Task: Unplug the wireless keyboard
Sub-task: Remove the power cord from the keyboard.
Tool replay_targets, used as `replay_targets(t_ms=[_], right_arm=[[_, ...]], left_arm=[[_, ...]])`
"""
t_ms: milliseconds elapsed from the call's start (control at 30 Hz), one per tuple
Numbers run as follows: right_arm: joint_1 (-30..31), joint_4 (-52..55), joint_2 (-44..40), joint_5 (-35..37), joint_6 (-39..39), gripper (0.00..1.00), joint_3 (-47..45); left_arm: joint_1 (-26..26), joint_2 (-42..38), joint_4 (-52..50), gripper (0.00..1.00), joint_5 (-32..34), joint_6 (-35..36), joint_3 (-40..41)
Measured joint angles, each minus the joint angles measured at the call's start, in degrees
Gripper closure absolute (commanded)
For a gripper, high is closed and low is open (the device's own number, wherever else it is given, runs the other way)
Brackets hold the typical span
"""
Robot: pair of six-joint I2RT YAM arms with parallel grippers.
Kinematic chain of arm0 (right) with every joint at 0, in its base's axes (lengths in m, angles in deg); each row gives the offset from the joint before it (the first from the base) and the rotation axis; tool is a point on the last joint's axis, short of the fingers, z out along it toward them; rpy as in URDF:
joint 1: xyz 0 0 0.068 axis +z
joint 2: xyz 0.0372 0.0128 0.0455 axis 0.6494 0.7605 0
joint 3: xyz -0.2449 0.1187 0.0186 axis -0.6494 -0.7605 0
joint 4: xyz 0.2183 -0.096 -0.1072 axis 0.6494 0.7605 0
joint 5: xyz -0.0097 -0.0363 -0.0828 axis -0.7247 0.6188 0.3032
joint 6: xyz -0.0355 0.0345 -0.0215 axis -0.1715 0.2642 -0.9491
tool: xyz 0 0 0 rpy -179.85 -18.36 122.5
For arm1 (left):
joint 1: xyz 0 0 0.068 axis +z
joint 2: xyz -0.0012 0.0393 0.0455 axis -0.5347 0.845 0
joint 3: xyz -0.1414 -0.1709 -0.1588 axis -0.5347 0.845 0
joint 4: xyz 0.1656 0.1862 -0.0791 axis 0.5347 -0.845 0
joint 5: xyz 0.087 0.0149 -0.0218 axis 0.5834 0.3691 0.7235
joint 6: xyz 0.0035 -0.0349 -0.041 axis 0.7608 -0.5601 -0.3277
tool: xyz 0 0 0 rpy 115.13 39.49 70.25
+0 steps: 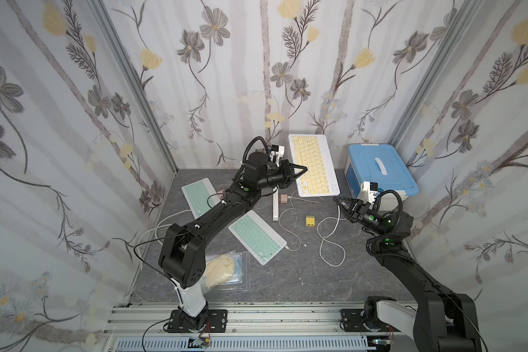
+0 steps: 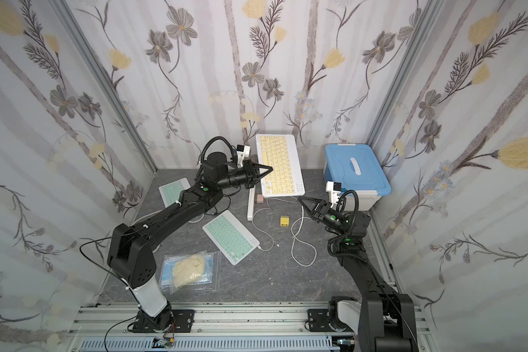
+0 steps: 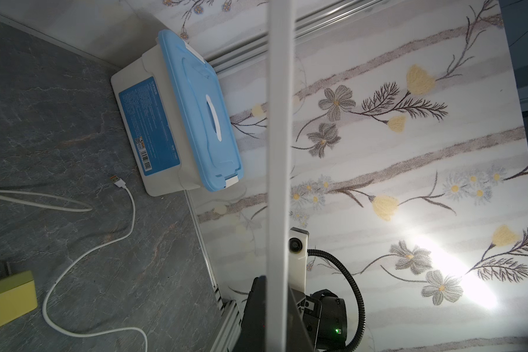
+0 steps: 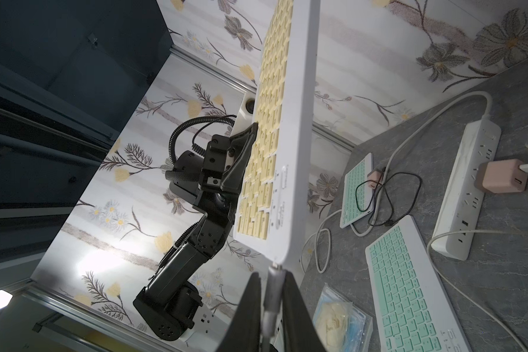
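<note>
In both top views, a white keyboard [image 1: 314,164] with yellow keys hangs tilted above the back of the table [image 1: 287,274]. The left gripper [image 1: 302,168] pinches its long edge. Left wrist view: only its thin white edge shows. Right wrist view: the right gripper [image 4: 272,304] is closing on the plug [image 4: 273,275] at its corner.

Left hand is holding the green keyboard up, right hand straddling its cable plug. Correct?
Wrong colour: the left hand holds up the yellow keyboard, not a green one, as the right wrist view shows. The right hand does straddle its cable plug.
</note>
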Motion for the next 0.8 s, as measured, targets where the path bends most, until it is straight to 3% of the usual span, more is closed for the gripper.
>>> replay_targets(t_ms=[200, 800], right_arm=[[0.2, -0.8, 0.7, 0.1, 1.1, 1.0, 0.0], [0.6, -2.1, 1.4, 0.0, -0.1, 1.0, -0.2]], left_arm=[[0.3, 0.2, 0.1, 1.0, -0.6, 0.0, -0.2], [1.2, 1.4, 1.4, 1.0, -1.9, -1.7, -0.2]])
